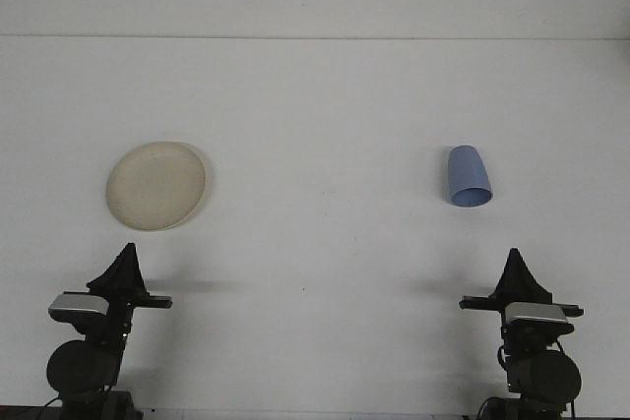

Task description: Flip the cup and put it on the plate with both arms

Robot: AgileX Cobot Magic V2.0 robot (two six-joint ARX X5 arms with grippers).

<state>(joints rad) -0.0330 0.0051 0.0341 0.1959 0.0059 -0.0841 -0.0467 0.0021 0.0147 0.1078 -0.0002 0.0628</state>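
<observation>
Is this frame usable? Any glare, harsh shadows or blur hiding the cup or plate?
Front view: even, soft light, no glare on the white table; the plate and the blue cup on its side are slightly soft but readable; faint shadows fall beside the plate and near both grippers, left and right; nothing is hidden.

Left arm: near left corner, folded low, hand (126, 255) pointing toward the far side, tips drawn to a point.
Right arm: near right corner, same folded pose, hand (515, 261) likewise tapered, pointing far.
</observation>
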